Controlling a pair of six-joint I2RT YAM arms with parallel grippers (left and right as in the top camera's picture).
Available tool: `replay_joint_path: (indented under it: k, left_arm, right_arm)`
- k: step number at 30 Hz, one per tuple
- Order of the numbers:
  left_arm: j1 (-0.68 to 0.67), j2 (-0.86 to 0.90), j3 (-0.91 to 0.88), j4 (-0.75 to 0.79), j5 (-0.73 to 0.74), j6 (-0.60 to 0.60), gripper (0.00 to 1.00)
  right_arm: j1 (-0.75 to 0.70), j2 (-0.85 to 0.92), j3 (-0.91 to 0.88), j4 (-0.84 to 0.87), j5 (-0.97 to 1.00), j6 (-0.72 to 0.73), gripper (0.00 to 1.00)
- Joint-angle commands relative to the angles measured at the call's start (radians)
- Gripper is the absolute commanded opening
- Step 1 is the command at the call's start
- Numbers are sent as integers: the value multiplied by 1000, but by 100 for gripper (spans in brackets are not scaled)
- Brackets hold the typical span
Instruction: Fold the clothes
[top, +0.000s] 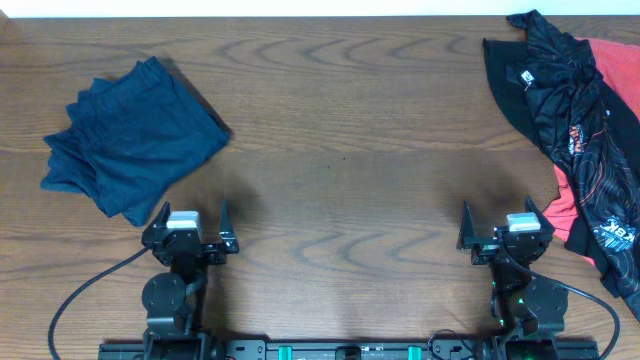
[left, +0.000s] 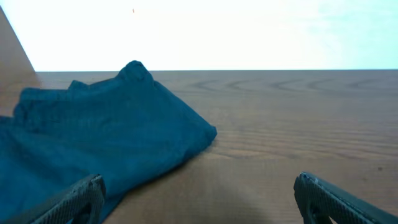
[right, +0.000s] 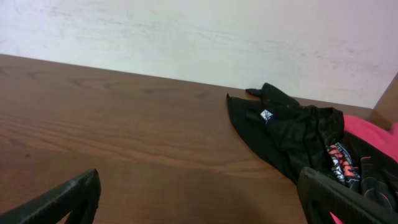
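Note:
Navy-blue shorts (top: 130, 138) lie folded in a rough stack at the table's far left; they also show in the left wrist view (left: 93, 143). My left gripper (top: 191, 214) is open and empty, just in front of and to the right of the shorts; its fingertips (left: 199, 193) frame bare wood, the left finger over the cloth's edge. My right gripper (top: 495, 213) is open and empty near the front right, and its fingertips (right: 199, 196) frame bare wood.
A black garment with red print (top: 560, 90) over a red one (top: 620, 70) lies heaped at the far right edge, also in the right wrist view (right: 292, 134). A wooden table (top: 340, 130) spans the view. Cables run from both grippers.

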Motion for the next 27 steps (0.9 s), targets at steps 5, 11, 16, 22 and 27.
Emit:
replay_joint_path:
  k: [5,11,16,22,27]
  left_arm:
    - [5,-54,-20,-43,-8,17,98]
    - [4,-54,-20,-42,-8,16,98]
    - [4,-51,-20,-42,-8,17,98]
    - [4,-50,-20,-42,-8,17,98]
    - [4,-51,-20,-42,-8,17,98]
  right_arm:
    - [-8,-5,-5,2,0,-11,99]
    - [-8,-5,-5,2,0,-11,99]
    - [-8,-5,-5,2,0,-11,99]
    - [-8,-5,-5,2,0,-11,99]
    - [-8,-5,-5,2,0,-11,99]
